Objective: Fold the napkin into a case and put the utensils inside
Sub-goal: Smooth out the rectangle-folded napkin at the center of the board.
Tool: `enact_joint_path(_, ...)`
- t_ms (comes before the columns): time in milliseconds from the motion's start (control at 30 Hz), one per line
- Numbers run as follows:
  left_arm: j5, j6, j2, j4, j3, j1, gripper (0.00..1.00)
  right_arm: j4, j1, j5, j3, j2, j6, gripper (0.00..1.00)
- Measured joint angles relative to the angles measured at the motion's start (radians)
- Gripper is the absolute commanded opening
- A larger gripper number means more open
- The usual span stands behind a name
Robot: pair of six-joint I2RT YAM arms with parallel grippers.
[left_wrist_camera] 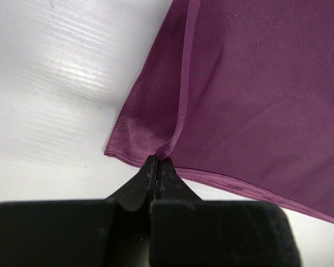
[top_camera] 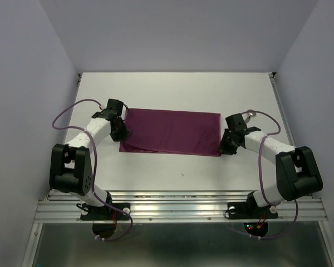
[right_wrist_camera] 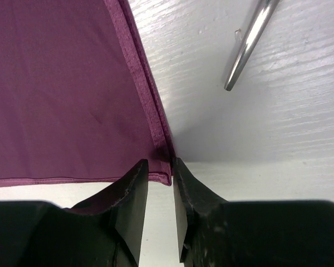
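Observation:
The plum-purple napkin lies flat on the white table as a wide folded rectangle. My left gripper is at its left edge and is shut on a small pinch of the upper layer's hem. My right gripper is at the napkin's near right corner. Its jaws stand a little apart, with the doubled corner between them in the right wrist view. One thin silver utensil handle lies on the table just right of the napkin. The spoon bowl is in view.
The white table is walled by pale panels at the back and both sides. A metal rail runs along the near edge by the arm bases. A utensil end shows behind the right wrist.

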State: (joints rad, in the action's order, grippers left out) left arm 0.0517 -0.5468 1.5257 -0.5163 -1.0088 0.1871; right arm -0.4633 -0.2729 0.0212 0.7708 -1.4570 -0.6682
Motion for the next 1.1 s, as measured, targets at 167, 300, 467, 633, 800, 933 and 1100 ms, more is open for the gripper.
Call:
enact_joint_path(167, -0.003, 0.000, 0.000, 0.000, 0.000, 0.002, 0.00, -0.002, -0.004, -0.005, -0.002, 0.005, -0.003, 0.28)
enact_joint_path(300, -0.006, 0.000, 0.000, 0.000, 0.000, 0.003, 0.00, -0.002, -0.005, -0.006, -0.002, 0.005, -0.003, 0.28)
enact_joint_path(467, -0.006, 0.000, 0.000, 0.000, 0.000, 0.003, 0.00, -0.002, -0.011, -0.007, -0.002, 0.005, -0.003, 0.28)
enact_joint_path(633, -0.006, 0.000, 0.000, 0.001, 0.000, 0.003, 0.00, 0.000, -0.014, -0.007, -0.007, 0.004, -0.003, 0.29)
enact_joint_path(800, -0.007, 0.000, 0.000, 0.001, 0.000, 0.003, 0.00, 0.000, -0.023, -0.006, -0.025, 0.004, -0.006, 0.29)
enact_joint_path(933, -0.007, 0.000, 0.000, 0.001, 0.000, 0.003, 0.00, 0.001, -0.023, -0.006, -0.026, 0.004, -0.006, 0.16)
enact_joint_path(1100, -0.009, 0.000, 0.000, 0.001, 0.000, 0.003, 0.00, 0.000, -0.023, -0.002, -0.026, 0.004, -0.009, 0.06)
